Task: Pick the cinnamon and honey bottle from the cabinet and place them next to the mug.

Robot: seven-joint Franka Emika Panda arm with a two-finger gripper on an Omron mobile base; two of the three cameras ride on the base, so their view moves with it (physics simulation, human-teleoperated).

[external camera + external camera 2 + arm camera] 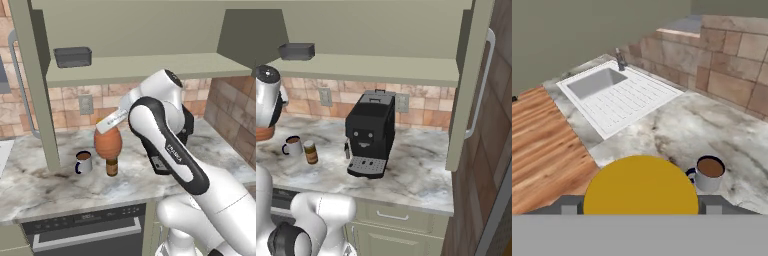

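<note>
The pincer (640, 210), at the bottom centre of the hand view, is clamped on the honey bottle (107, 141), its yellow cap swelling between the two dark tips. In the left base view the orange bottle hangs at centre-left of the frame, off the marble desk (45, 182), just above the cinnamon (112, 166). That slim brown jar already stands on the desk, just right of the mug (83, 162), which sits lower left of centre with its dark drink showing. Higher up, the cabinet (150, 65) shelf carries a dark tray (73, 56) at upper left. In the right base view a black coffee machine (370, 134) stands mid-frame. One of two items appears delivered; what looks left is to lower the honey bottle beside the mug and release it.
</note>
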